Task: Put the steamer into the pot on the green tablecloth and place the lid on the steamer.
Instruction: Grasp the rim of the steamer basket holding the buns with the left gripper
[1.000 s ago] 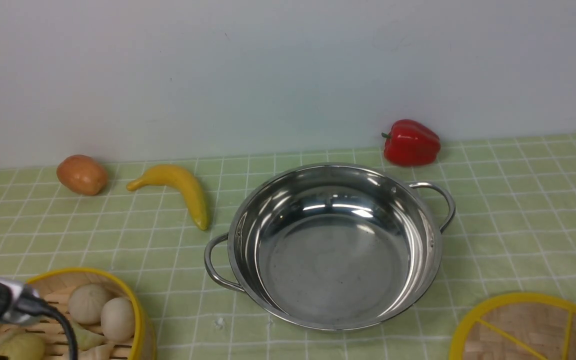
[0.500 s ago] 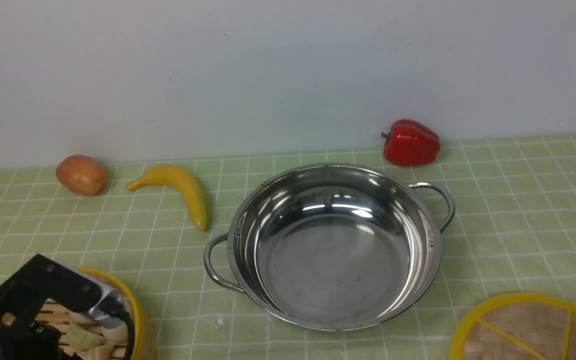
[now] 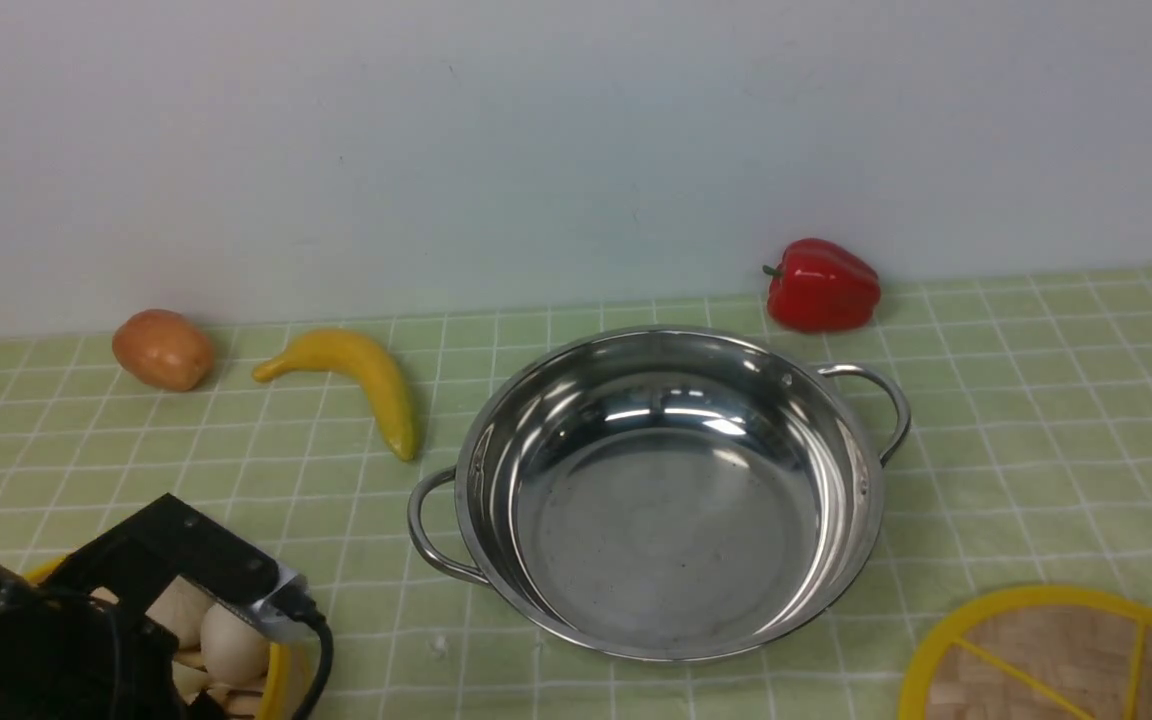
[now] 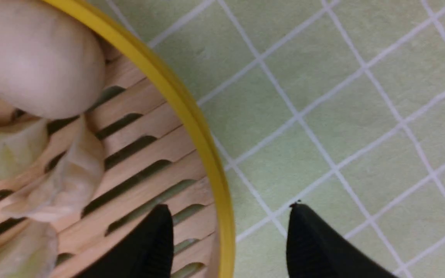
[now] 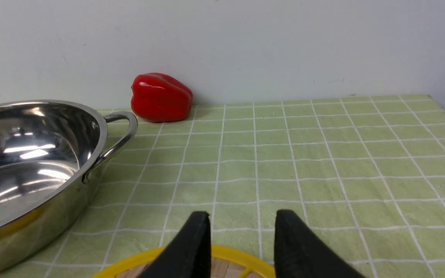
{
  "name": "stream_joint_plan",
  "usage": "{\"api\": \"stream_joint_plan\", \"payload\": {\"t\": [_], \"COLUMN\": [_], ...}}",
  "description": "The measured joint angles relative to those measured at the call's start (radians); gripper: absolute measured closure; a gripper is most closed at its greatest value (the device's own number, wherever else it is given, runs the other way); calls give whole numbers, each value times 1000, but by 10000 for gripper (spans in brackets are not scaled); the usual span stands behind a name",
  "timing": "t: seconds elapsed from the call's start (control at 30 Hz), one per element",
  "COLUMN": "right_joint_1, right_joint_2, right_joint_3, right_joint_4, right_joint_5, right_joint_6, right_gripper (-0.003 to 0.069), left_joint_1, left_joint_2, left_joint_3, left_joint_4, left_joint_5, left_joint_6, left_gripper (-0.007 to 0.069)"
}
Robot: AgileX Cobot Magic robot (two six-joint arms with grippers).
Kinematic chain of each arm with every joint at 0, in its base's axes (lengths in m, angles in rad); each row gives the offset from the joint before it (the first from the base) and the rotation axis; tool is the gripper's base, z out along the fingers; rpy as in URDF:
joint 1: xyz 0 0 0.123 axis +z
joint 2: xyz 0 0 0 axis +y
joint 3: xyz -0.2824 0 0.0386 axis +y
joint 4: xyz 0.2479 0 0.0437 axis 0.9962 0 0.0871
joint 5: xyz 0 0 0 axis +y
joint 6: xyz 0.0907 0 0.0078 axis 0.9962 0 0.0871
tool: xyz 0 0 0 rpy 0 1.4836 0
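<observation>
Left wrist view: the left gripper (image 4: 228, 216) stands spread astride the yellow rim of the steamer (image 4: 176, 96), with one black finger over the slatted floor inside and the other over the green tablecloth (image 4: 323, 96) outside. Neither finger visibly presses the rim. A white egg (image 4: 33, 58) and pale green dumplings lie on the slats nearby.

From the front, the steamer sits on the cloth at the near left corner, mostly hidden under the left arm (image 3: 36, 620). The pot (image 3: 836, 450) stands empty on the cloth in the middle, well apart from the steamer, one looped handle turned toward it. Behind, near the wall, lie a brown potato (image 3: 164, 348), a banana (image 3: 366, 375) and a red pepper (image 3: 823, 284).

In the right wrist view, the right gripper (image 5: 242, 220) hangs with its fingers apart and nothing between them, well above the table and short of the far edge of the lid (image 5: 242, 256), which lies flat on the cloth at the near right, beside the pot.
</observation>
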Motion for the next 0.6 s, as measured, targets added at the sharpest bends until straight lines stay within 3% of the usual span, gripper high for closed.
{"api": "stream_joint_plan", "payload": {"t": [0.2, 0.6], "right_joint_1": [0, 0], "right_joint_2": [0, 0], "right_joint_3": [0, 0], "right_joint_4": [0, 0], "right_joint_5": [0, 0], "right_joint_6": [0, 0], "right_gripper": [407, 407], "left_joint_1": [0, 0], "left_joint_2": [3, 187], "left_joint_3": [0, 0], "left_joint_4": [42, 5], "left_joint_5": [-5, -5], "left_joint_6": [-53, -57], "left_gripper": [246, 246]}}
